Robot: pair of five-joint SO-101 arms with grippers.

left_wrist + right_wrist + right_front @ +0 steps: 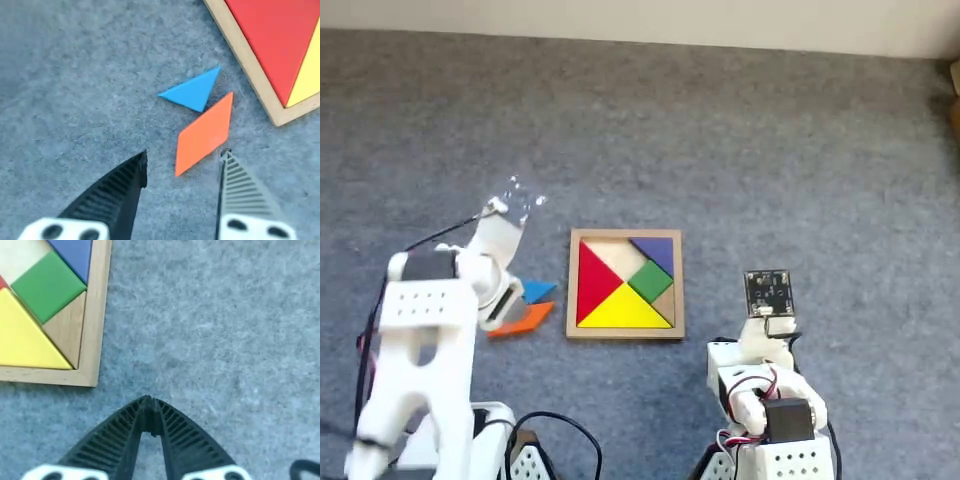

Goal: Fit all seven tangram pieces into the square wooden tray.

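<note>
Orange parallelogram (205,132) lies on the carpet (75,75) just ahead of the wide-open, empty left hand (184,154).

Just beside the wooden tray (625,333), an orange parallelogram (525,318) and blue triangle (538,291)

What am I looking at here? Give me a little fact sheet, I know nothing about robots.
Tray: wooden tray, between the arms
Inside: red triangle, yellow triangle, green square, dark blue triangle
Outside: light blue triangle, orange parallelogram, close together on the carpet
Left gripper: open, above the orange parallelogram
Right gripper: shut, empty, near a tray corner
Unfinished: at least two pieces out
</note>
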